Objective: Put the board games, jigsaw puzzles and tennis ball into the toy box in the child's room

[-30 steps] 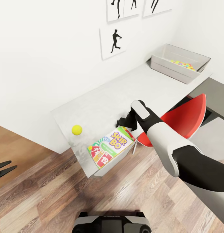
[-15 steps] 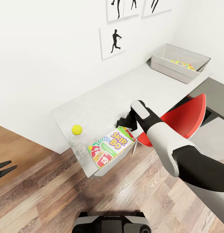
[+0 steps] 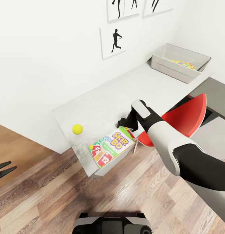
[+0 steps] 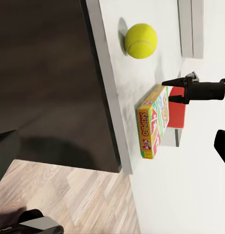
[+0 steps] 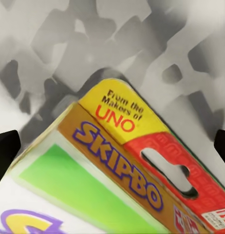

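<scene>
A colourful Skip-Bo board game box (image 3: 111,147) lies flat near the front edge of the light grey table (image 3: 102,104). My right gripper (image 3: 123,123) hovers open just over its far corner, and in the right wrist view the fingertips (image 5: 6,148) stand wide on both sides of the box (image 5: 117,161). The yellow-green tennis ball (image 3: 77,129) rests left of the box, also seen as the ball (image 4: 140,41) in the left wrist view. The pale grey toy box (image 3: 170,70) sits at the table's far right with a multicolour jigsaw puzzle (image 3: 183,64) inside. My left gripper (image 3: 3,169) hangs open, low over the floor at the left.
A red chair (image 3: 185,120) stands tucked at the table right behind my right arm. A dark grey table section (image 3: 216,91) lies to the right. Black silhouette pictures (image 3: 114,42) hang on the white wall. Wood-plank floor (image 3: 60,201) lies in front of the table.
The whole picture has shifted very slightly. The right gripper stays over the game box's corner, and the ball and box lie as before.
</scene>
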Controlling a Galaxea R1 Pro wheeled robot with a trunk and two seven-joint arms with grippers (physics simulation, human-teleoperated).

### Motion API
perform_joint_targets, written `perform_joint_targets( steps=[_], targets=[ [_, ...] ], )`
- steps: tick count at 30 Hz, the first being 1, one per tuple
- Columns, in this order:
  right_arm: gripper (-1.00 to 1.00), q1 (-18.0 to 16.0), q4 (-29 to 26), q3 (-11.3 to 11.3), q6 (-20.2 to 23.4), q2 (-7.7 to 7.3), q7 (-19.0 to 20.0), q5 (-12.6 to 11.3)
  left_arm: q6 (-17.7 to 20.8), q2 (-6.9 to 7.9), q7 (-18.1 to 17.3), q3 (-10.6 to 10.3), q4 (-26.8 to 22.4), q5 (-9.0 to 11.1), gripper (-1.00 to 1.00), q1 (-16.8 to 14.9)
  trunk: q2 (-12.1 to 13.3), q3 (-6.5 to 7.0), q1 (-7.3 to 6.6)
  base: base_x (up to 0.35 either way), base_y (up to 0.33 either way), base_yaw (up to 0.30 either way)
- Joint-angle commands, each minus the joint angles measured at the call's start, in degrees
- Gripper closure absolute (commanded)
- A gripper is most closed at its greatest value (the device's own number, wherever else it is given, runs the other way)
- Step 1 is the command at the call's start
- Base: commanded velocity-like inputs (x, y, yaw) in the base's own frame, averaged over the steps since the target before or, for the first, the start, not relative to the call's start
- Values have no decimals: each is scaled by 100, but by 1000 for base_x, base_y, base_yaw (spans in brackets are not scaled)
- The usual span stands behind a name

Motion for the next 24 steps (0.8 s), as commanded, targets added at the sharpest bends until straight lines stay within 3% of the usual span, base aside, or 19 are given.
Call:
perform_joint_targets(
  steps=[1, 24],
  targets=[
    [-100, -7, 0, 17, 9, 0, -55, -51, 61, 2, -24, 0, -1, -5, -100, -3, -9, -8, 3, -25, 0, 0],
    [-100, -24, 85, 17, 9, 0, -55, -51, 61, 2, -24, 0, -1, -7, -100, -1, -9, -8, 3, -50, 28, 0]
  ],
)
